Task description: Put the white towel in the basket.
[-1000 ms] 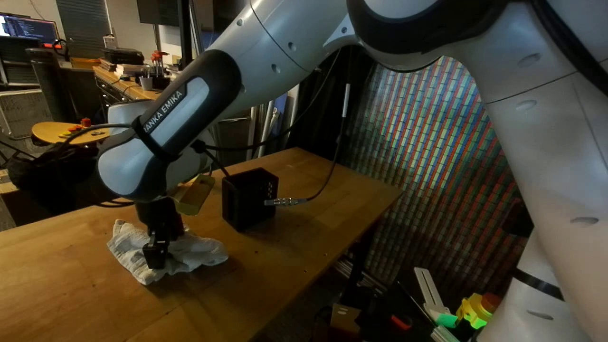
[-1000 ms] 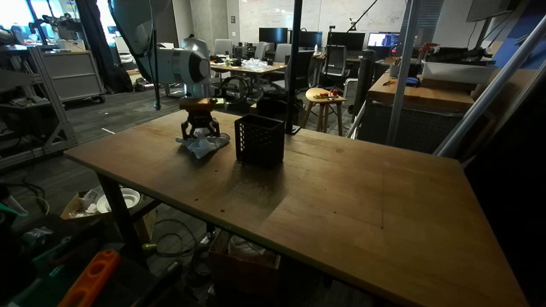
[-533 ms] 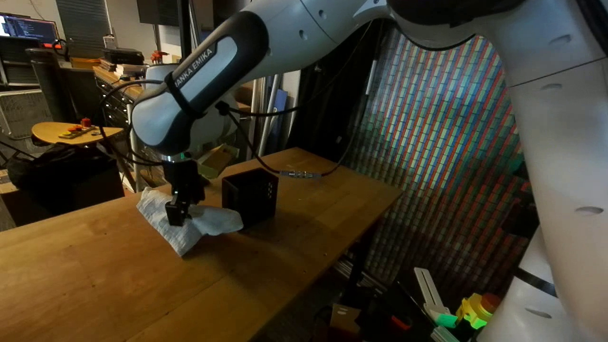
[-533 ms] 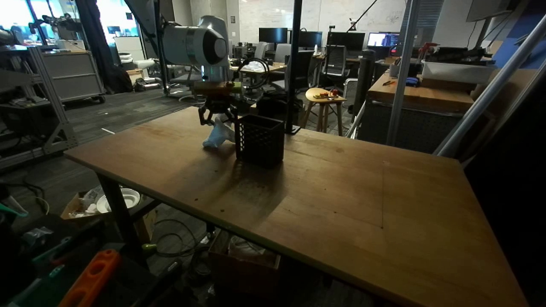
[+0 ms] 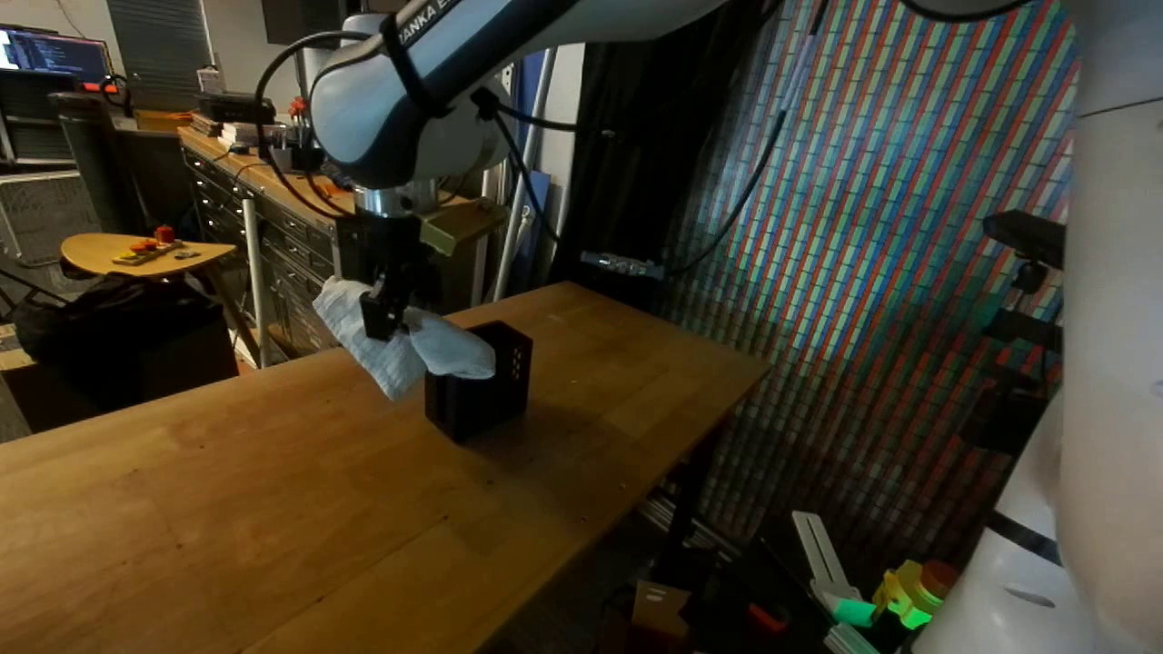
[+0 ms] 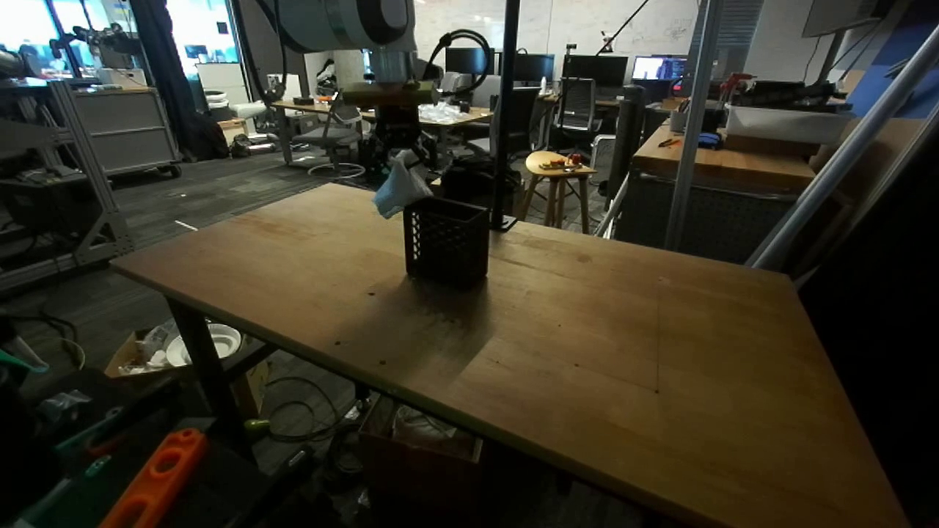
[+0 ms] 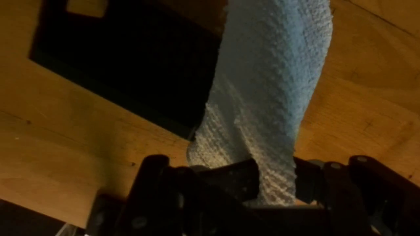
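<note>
My gripper [image 7: 276, 181] is shut on the white towel [image 7: 262, 82], whose bunched cloth runs up between the dark fingers in the wrist view. In an exterior view the towel [image 5: 454, 350] hangs in two lobes, clear of the table, partly in front of the black basket [image 5: 486, 395]. The gripper [image 5: 386, 318] is above and beside the basket there. A further exterior view has the towel [image 6: 400, 189] beside the upper rim of the basket [image 6: 447, 246]; whether they touch I cannot tell. The basket [image 7: 124, 75] is dark in the wrist view, its interior unseen.
The basket stands upright on the wooden table [image 5: 273, 509]. A cable with a metal connector [image 5: 622, 265] hangs from the arm behind the basket. A black pole [image 6: 506, 110] rises at the table's far edge. A small stool [image 6: 559, 165] stands beyond.
My gripper has lifted the towel off the table and carried it up and toward the basket. The basket has stayed in place.
</note>
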Controlling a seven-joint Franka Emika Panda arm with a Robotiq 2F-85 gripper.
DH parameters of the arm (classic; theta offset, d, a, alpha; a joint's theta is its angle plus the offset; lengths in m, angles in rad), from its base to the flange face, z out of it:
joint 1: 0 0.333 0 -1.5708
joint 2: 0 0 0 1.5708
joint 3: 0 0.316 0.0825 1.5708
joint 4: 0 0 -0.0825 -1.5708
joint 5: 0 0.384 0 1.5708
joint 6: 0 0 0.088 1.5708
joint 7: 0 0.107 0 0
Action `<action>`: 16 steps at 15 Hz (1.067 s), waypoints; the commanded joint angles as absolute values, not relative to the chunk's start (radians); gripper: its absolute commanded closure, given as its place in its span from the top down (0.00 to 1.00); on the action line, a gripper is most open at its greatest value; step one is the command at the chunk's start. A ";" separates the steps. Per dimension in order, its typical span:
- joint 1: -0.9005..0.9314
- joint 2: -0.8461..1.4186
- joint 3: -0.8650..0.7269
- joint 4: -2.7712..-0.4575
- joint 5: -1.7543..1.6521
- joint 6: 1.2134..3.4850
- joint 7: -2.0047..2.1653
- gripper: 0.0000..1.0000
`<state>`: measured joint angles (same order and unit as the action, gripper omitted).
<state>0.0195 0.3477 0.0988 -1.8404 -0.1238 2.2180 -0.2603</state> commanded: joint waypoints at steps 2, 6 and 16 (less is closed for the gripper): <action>0.016 0.235 0.042 -1.895 -0.133 2.189 -0.156 0.02; 0.013 0.241 0.019 -1.888 -0.130 2.181 -0.124 0.02; -0.006 0.341 -0.015 -1.888 -0.131 2.210 -0.091 0.03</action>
<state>0.0070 0.3189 -0.0046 -1.8950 -0.1275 2.1895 -0.0922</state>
